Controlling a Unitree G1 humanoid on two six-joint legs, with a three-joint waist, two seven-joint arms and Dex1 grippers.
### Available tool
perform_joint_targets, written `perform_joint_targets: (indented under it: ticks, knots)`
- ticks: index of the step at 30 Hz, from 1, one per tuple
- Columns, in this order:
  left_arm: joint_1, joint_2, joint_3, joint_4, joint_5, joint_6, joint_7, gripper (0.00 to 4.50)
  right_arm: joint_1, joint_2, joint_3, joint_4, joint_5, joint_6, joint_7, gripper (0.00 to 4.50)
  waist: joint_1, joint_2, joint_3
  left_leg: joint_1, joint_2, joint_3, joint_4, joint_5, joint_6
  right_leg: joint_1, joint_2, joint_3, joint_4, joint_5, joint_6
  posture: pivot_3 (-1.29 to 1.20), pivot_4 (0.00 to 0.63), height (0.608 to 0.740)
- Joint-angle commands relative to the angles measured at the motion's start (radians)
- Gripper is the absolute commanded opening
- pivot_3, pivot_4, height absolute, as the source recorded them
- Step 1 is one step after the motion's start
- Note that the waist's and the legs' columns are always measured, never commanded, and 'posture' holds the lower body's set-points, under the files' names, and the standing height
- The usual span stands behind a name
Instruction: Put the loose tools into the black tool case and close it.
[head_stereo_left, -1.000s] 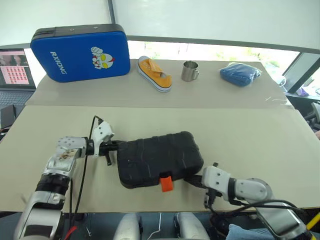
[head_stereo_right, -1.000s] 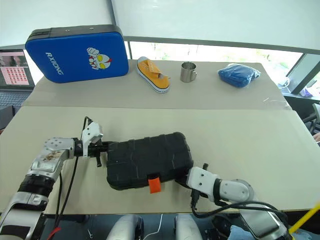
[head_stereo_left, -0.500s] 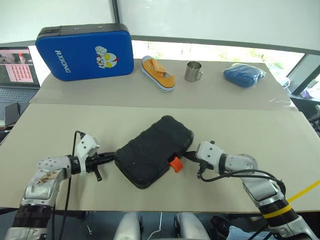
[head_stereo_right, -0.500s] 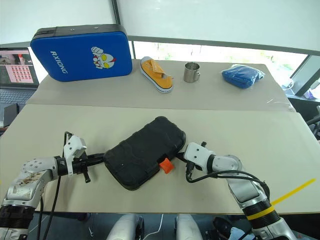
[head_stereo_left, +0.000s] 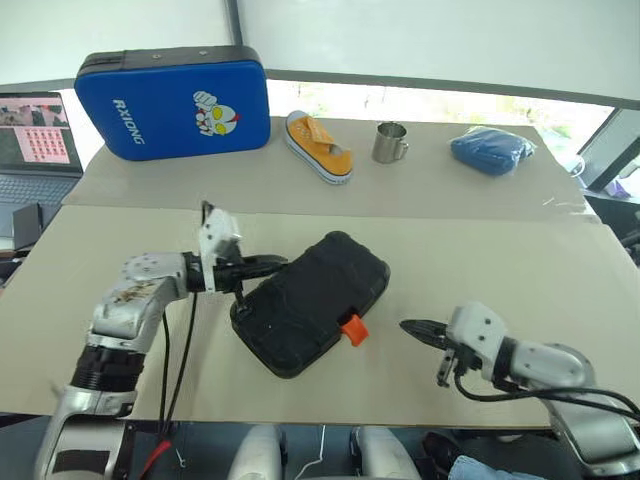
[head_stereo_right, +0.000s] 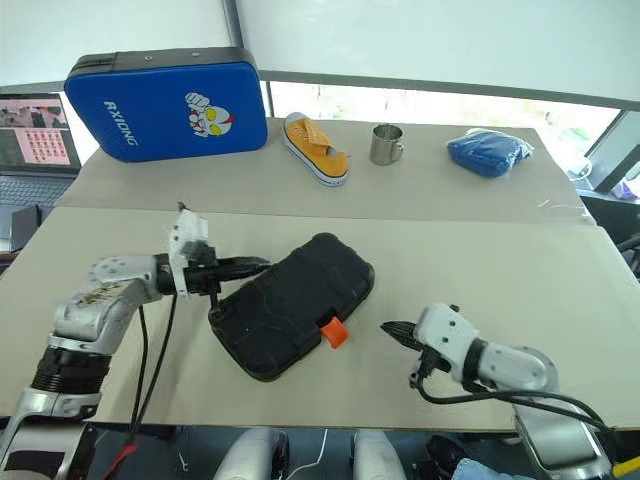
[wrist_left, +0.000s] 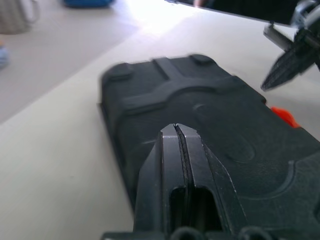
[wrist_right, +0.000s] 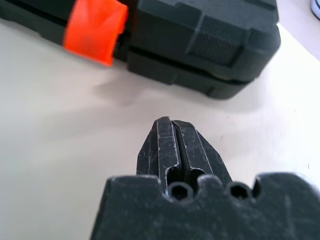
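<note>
Black tool case (head_stereo_left: 310, 315) lies shut and skewed on the near table (head_stereo_left: 500, 260), orange latch (head_stereo_left: 351, 329) on the edge facing the right arm. No loose tools in sight on the table.

Left gripper (head_stereo_left: 276, 263): fingers pressed together, empty, tips over the case's upper-left corner; the wrist view has the lid directly beneath and ahead of them. Cannot tell whether they touch the lid.

Right gripper (head_stereo_left: 409, 326): fingers pressed together, empty, tips pointing at the latch side with bare table between them and the case.

Judgement: the step in hand looks like seating the lid and latch. To do it well, the left tips should press flat on the lid, steadying the case, while the right tips come in low against the orange latch and push squarely, so the case doesn't spin away.
</note>
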Motion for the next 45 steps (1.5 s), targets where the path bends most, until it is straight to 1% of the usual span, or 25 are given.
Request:
perform_joint_targets:
  ticks: [1,4,8,13,18,23,30,33,40,45]
  knots:
    - [-0.047,-0.002,-0.028,-0.008,0.031,-0.035,-0.023,0.0,0.054,-0.007,-0.064,-0.102,0.043,-0.032,0.009,0.01,-0.005,0.0,0.0,0.0,0.0,0.0,0.0,0.0,0.0,0.0,0.0,0.0,0.0,0.0,0.0,0.0,0.15,0.74]
    - [-0.049,-0.009,-0.061,0.004,0.06,-0.034,-0.023,0.0,0.092,-0.001,-0.095,-0.174,0.099,0.024,-0.003,0.01,-0.008,0.0,0.0,0.001,0.0,0.0,0.0,0.0,0.0,0.001,0.0,0.001,0.001,0.0,0.0,0.0,0.15,0.74]
    - [-0.029,0.017,-0.1,0.021,0.115,-0.043,-0.036,0.0,0.135,0.035,-0.123,-0.257,0.162,0.093,-0.059,0.01,-0.01,0.0,0.0,0.001,0.0,-0.002,0.0,0.0,0.0,0.001,0.0,0.001,0.001,0.0,0.0,0.0,0.15,0.74]
    - [-0.05,0.013,-0.138,0.086,0.17,-0.039,-0.02,0.0,0.155,0.033,-0.079,-0.279,0.155,0.109,-0.07,0.01,-0.01,0.0,0.0,0.002,0.0,-0.002,0.0,0.0,0.0,0.003,0.0,0.001,0.0,0.0,0.0,0.0,0.15,0.74]
    - [-0.053,0.001,-0.164,0.085,0.179,-0.029,-0.028,0.0,0.121,0.055,-0.001,-0.247,0.137,0.099,-0.087,0.01,-0.012,0.0,-0.001,0.009,0.0,-0.001,0.0,0.0,0.0,0.009,0.0,0.001,0.0,-0.001,0.0,0.0,0.15,0.74]
    - [-0.049,-0.012,-0.177,0.107,0.201,-0.055,-0.014,0.0,0.036,0.061,0.05,-0.181,0.119,0.099,-0.088,0.01,-0.008,0.001,-0.002,0.013,-0.001,-0.001,0.0,0.0,0.0,0.015,0.0,0.001,-0.002,-0.002,0.001,0.0,0.15,0.74]
    - [-0.032,-0.03,-0.182,0.094,0.208,-0.052,-0.006,0.0,-0.038,0.057,0.154,-0.099,0.06,0.114,-0.08,0.01,-0.003,0.001,-0.004,0.013,-0.001,-0.001,-0.001,0.0,0.001,0.016,0.0,0.001,-0.003,-0.002,0.001,0.0,0.15,0.74]
    - [-0.028,-0.029,-0.188,0.094,0.215,-0.052,-0.008,0.0,-0.078,0.066,0.194,-0.05,0.036,0.091,-0.07,0.01,-0.002,0.002,-0.004,0.013,-0.001,-0.001,-0.001,0.0,0.001,0.016,0.0,0.001,-0.003,-0.002,0.001,0.0,0.15,0.74]
    - [-0.026,-0.029,-0.189,0.095,0.219,-0.047,-0.005,0.0,-0.144,0.097,0.257,0.005,0.008,0.078,-0.062,0.01,-0.003,0.002,-0.005,0.014,-0.001,-0.001,-0.001,0.0,0.001,0.016,0.0,0.001,-0.003,-0.002,0.001,0.0,0.15,0.74]
    - [-0.029,-0.028,-0.187,0.089,0.219,-0.039,0.0,0.0,-0.179,0.119,0.271,0.036,-0.001,0.066,-0.062,0.01,-0.003,0.003,-0.006,0.014,-0.001,-0.001,-0.001,-0.001,0.001,0.016,0.0,0.001,-0.003,-0.002,0.001,0.0,0.15,0.74]
